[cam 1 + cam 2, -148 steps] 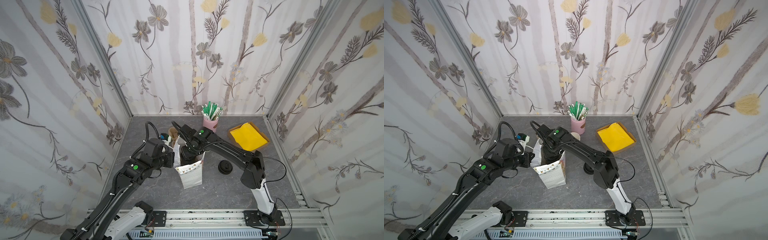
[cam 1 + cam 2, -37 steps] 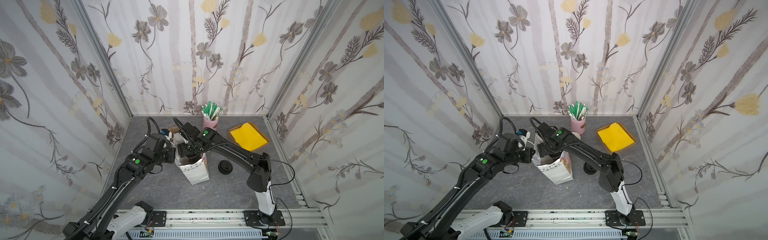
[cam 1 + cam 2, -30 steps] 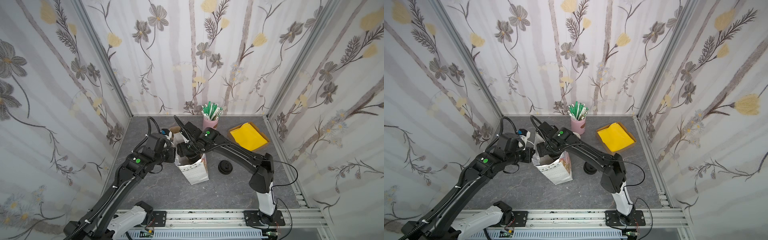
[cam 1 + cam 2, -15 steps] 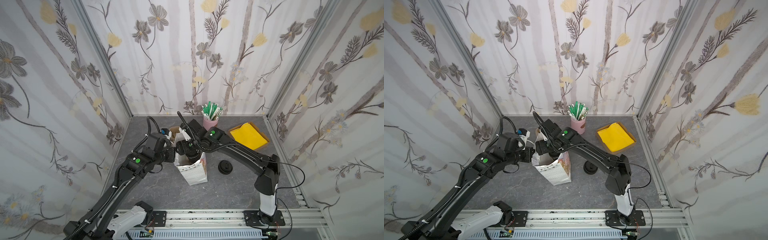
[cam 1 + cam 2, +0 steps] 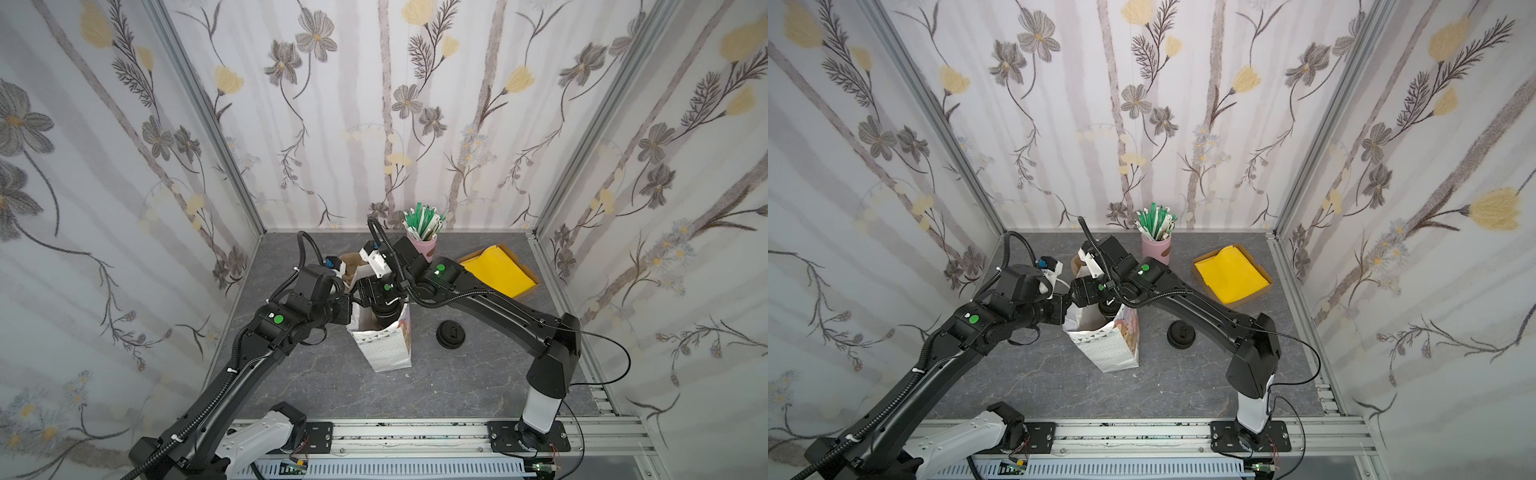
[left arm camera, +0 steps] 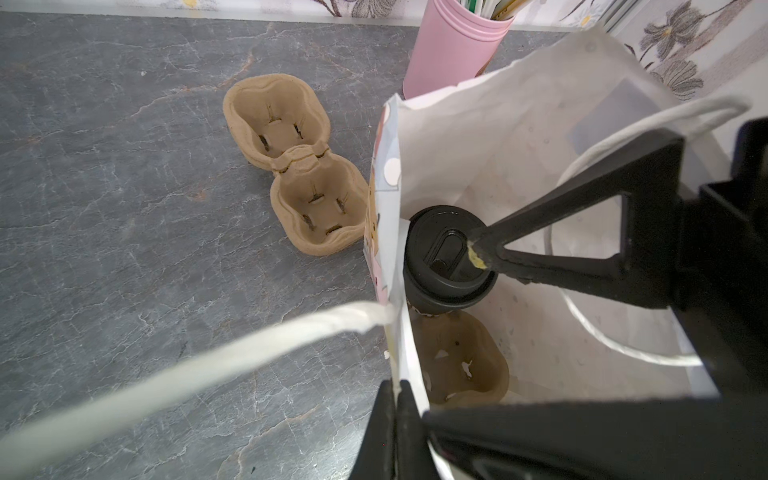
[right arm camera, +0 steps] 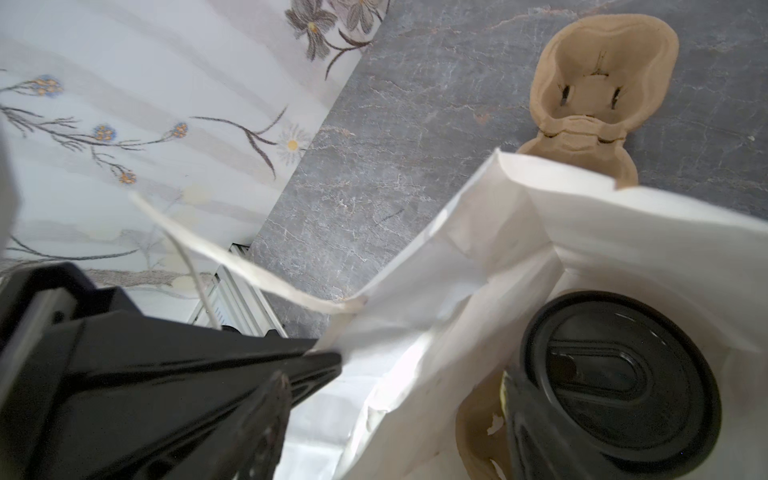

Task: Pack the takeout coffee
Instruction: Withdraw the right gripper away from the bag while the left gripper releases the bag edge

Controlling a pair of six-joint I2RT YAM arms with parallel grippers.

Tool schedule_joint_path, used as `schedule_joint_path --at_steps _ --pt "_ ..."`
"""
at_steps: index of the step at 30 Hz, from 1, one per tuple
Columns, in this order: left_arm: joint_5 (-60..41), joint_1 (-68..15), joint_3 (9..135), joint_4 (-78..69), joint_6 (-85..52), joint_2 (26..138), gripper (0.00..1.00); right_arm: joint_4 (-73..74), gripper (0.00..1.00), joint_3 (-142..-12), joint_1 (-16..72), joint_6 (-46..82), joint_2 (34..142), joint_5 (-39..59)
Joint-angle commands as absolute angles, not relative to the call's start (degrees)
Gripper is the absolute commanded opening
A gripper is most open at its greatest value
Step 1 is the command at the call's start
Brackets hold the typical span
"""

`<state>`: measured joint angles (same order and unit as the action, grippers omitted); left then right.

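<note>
Bag at centre stage: a tall white paper bag [image 5: 390,349] with twisted-paper handles stands upright on the grey marbled bench [image 5: 457,386], mouth wide. Down inside sits the takeout coffee [image 6: 444,266], a small paper cup under a black round domed plastic lid. It is upright and seated in one pocket of a brown moulded-pulp cup carrier [image 6: 461,365] on the bag's floor, and the carrier's other pocket shows beside it.

Now the left gripper [image 6: 395,388]: it is at the bag's rim, jaws pressed together with the paper edge pinched between them, right where a white handle [image 6: 187,374] is attached.

The right gripper [image 5: 384,316] reaches into the bag's mouth from above, jaws spread wide, no clasp on the cup. One black fingertip [image 6: 486,245] is over the lid's top near its edge, and whether it touches I cannot tell.

Outside, just behind the bag, a second brown pulp two-pocket carrier [image 6: 295,166] lies flat on the bench. Farther back, by the wall, a pink cup [image 5: 422,245] holds green-and-white sticks. Off to the right is a flat cardboard tray of yellow napkins [image 5: 498,272], and between tray and bag a loose black lid [image 5: 451,334] rests on the bench.
</note>
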<state>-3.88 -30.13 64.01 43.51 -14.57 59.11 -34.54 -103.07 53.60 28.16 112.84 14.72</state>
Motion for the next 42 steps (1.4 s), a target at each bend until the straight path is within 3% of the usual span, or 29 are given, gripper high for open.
schedule_joint_path --at_steps 1,20,42 --pt "-3.8 -30.4 64.7 43.6 -14.8 59.4 0.00 -28.7 0.78 -101.6 53.6 27.3 111.3 16.3" --pt "-0.7 -32.9 65.3 43.6 -15.2 60.6 0.00 -7.3 0.83 -87.4 50.1 33.7 102.9 25.6" --pt "1.2 -36.1 67.7 43.4 -12.4 61.1 0.00 -3.7 0.79 -78.5 45.7 39.3 91.8 16.9"
